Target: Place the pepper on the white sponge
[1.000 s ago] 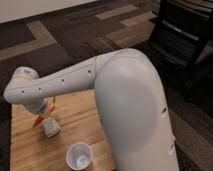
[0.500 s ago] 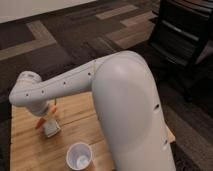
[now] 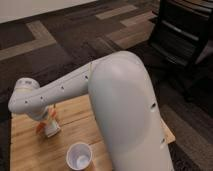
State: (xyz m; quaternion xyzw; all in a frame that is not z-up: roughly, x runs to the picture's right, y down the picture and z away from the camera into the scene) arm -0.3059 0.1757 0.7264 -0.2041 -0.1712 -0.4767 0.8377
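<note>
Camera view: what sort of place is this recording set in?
Probably an office or lab: grey patterned carpet tiles, a black chair, and a light wooden table. The gripper holds the small orange-red pepper.

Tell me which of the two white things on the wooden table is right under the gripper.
The white sponge, a small off-white block at the table's left with the orange pepper held over it. The gripper hangs just above it; the white cup stands apart, nearer the camera.

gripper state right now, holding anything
gripper: shut, down at the table's left side just over the white sponge, with the pepper in its grip.
</note>
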